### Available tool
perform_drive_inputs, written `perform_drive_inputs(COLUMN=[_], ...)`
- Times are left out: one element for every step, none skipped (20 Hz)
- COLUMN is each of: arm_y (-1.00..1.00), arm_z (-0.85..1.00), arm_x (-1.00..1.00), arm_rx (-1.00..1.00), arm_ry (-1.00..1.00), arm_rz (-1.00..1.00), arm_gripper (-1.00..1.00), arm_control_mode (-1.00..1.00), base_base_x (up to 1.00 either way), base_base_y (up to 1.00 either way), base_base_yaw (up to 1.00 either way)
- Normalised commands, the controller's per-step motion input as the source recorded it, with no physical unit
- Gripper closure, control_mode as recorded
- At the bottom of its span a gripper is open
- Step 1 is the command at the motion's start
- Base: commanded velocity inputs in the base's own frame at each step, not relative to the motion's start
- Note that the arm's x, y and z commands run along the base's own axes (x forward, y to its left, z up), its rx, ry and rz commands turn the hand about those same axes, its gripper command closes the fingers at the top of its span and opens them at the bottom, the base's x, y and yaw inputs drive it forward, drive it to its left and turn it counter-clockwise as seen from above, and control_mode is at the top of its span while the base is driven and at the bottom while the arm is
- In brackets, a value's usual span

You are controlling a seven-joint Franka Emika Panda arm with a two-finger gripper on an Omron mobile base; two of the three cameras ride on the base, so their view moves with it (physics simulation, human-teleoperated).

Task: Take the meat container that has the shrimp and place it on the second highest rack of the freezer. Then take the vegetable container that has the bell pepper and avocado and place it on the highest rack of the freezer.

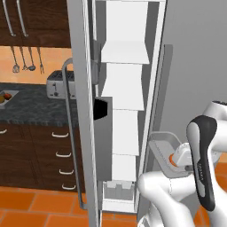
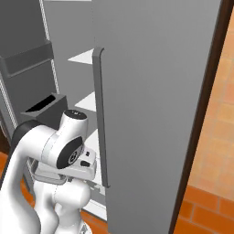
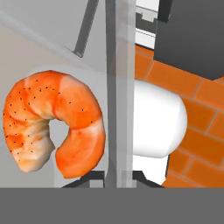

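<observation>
In the hand view the curled orange shrimp lies inside the clear grey meat container. The container's thin wall stands upright between my fingertips, and my gripper is shut on it. From the left base view I see the container held low, just right of the open freezer, well below the second highest rack and the rack above it. The vegetable container is a small tray with coloured pieces on the dark counter at far left.
The freezer door stands open to the left, with a long handle. The closed grey fridge door with its handle is right beside my arm. A toaster sits on the counter. Orange tiles cover the floor.
</observation>
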Motion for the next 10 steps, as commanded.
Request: perform_drive_inputs(arm_y=[0.0,0.0,0.0,0.0,0.0,0.0,0.0,0.0,0.0,0.0], arm_z=[0.0,0.0,0.0,0.0,0.0,0.0,0.0,0.0,0.0,0.0], arm_x=[0.0,0.0,0.0,0.0,0.0,0.0,0.0,0.0,0.0,0.0], arm_rx=[0.0,0.0,0.0,0.0,0.0,0.0,0.0,0.0,0.0,0.0], arm_ry=[0.0,0.0,0.0,0.0,0.0,0.0,0.0,0.0,0.0,0.0], arm_rz=[0.0,0.0,0.0,0.0,0.0,0.0,0.0,0.0,0.0,0.0], arm_gripper=[1.0,1.0,1.0,1.0,1.0,1.0,1.0,1.0,1.0,1.0], arm_control_mode=[1.0,1.0,1.0,1.0,1.0,1.0,1.0,1.0,1.0,1.0], base_base_x=[-0.06,-0.11,-0.21,-0.29,-0.29,-0.21,-0.11,-0.07,-0.04,0.0], base_base_y=[0.1,0.26,0.45,0.46,0.3,0.23,0.2,0.01,0.0,0.0], base_base_yaw=[0.0,-0.01,-0.03,-0.03,-0.05,-0.09,-0.13,-0.14,-0.12,-0.09])
